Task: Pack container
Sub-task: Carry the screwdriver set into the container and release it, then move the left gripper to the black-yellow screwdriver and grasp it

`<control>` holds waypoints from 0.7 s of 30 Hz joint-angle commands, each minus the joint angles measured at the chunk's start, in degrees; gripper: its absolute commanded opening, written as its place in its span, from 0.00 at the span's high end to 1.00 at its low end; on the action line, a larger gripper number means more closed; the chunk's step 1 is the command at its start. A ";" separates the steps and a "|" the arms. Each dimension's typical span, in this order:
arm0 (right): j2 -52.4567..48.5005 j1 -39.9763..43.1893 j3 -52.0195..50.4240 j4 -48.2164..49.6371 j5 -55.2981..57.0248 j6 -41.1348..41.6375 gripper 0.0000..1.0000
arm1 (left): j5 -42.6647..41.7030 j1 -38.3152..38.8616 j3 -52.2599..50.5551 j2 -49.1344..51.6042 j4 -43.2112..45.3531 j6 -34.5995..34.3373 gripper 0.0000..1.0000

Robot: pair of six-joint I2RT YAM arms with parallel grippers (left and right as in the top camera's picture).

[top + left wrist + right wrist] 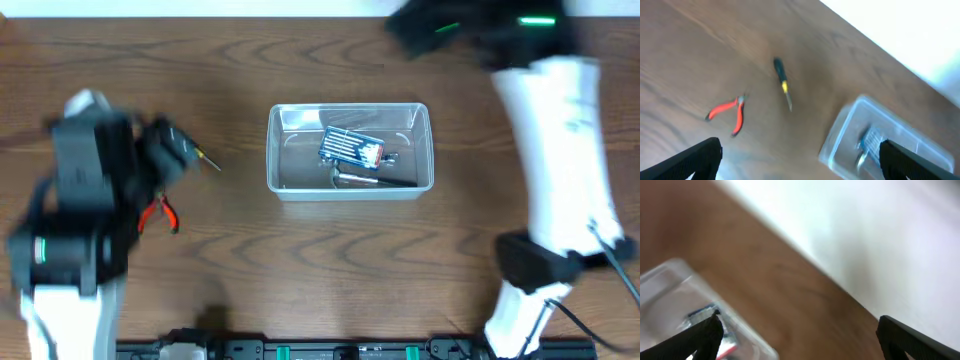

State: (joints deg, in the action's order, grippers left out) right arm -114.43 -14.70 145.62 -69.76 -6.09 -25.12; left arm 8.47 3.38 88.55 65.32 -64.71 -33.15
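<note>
- My left gripper point(800, 150) hangs over the table point(700, 50), fingers spread wide, holding nothing.
- My right gripper point(800, 322) is spread just as wide and is empty.
- The clear container point(350, 107) sits mid-table between my arms, with a blue bit case point(352, 148) and a metal tool point(375, 180) inside.
- A screwdriver point(783, 85) and red-handled pliers point(722, 109) lie apart, left of it.

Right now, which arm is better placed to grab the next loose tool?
Left. The red-handled pliers and black-and-yellow screwdriver lie near the open left gripper; the right gripper is across the clear plastic rectangular bin from them.
</note>
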 commanded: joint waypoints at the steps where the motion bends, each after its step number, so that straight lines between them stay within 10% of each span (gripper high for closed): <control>1: 0.24 10.56 -0.17 -3.34 0.24 17.40 0.01 | 3.85 -1.64 8.76 16.55 -1.97 -5.14 0.02; 10: -2.23 25.18 -2.60 -14.05 -4.87 18.12 0.01 | -15.04 -10.99 13.88 42.77 0.98 -5.14 0.02; 21: -2.62 26.40 -7.78 -14.25 -4.66 14.49 0.01 | -16.02 -13.42 13.88 56.76 5.38 -5.07 0.02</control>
State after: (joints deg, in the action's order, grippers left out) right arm -117.73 11.70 138.96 -84.05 -9.82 -9.52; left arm -6.35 -10.50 101.69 119.83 -60.10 -37.69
